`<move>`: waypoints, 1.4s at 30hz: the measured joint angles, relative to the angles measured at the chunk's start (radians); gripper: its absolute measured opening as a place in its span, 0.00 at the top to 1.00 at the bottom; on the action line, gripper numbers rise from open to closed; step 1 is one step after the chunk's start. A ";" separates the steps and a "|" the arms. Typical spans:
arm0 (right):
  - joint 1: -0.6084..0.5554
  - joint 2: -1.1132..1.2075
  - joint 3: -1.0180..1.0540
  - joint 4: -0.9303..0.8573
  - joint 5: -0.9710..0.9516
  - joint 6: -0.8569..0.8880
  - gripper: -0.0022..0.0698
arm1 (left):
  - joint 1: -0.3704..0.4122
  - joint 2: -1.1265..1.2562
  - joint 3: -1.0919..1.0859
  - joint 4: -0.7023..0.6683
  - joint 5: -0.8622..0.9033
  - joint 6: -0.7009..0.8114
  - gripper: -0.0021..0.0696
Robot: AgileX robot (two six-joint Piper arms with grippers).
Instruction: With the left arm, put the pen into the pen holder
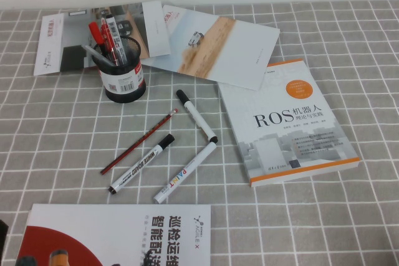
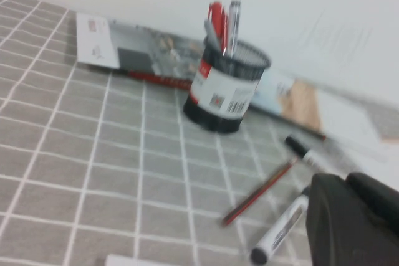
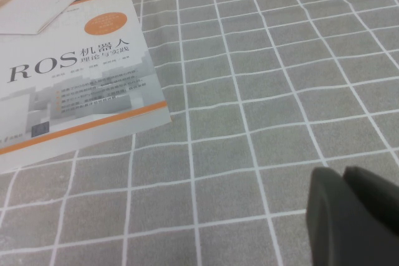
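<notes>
The pen (image 1: 139, 142) is a thin dark-red pencil lying flat and diagonal on the grey checked cloth, in front of the pen holder. It also shows in the left wrist view (image 2: 259, 192). The pen holder (image 1: 123, 70) is a black mesh cup with a barcode label, standing upright at the back left and holding red pens and a marker; it also shows in the left wrist view (image 2: 225, 88). My left gripper (image 2: 343, 180) is shut and empty, hovering at the front left, away from the markers, apart from the pen. My right gripper (image 3: 341, 172) is shut and empty over bare cloth. Only slivers of the arms show in the high view.
Three white markers, two of them black-capped, lie next to the pen. A ROS book (image 1: 287, 123) lies on the right. Brochures (image 1: 215, 45) lie at the back behind the holder. A red-and-white booklet (image 1: 118, 235) lies at the front left edge.
</notes>
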 joint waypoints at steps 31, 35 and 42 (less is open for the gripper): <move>0.000 0.000 0.000 0.000 0.000 0.000 0.99 | 0.000 0.500 -0.418 -0.022 0.336 -0.009 0.98; 0.000 0.000 0.000 0.000 0.000 0.000 0.99 | 0.000 0.699 -0.583 -0.024 0.482 0.131 0.98; 0.000 0.000 0.000 0.000 0.000 0.000 0.99 | -0.002 0.998 -0.782 -0.075 0.659 0.320 0.98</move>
